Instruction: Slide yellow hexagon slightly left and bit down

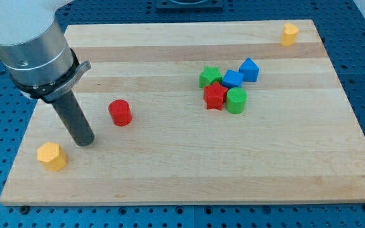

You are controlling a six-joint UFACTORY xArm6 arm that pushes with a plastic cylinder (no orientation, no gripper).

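The yellow hexagon (51, 156) lies near the bottom left corner of the wooden board (189, 177). My tip (83, 142) rests on the board just to the right of and slightly above the hexagon, a small gap apart. A red cylinder (120, 113) stands to the right of and above the tip.
A cluster sits right of centre: green star (210, 77), red star (215, 95), green cylinder (236, 100), two blue blocks (232, 79) (249, 69). Another yellow block (289, 34) sits at the top right corner. The board's left edge is close to the hexagon.
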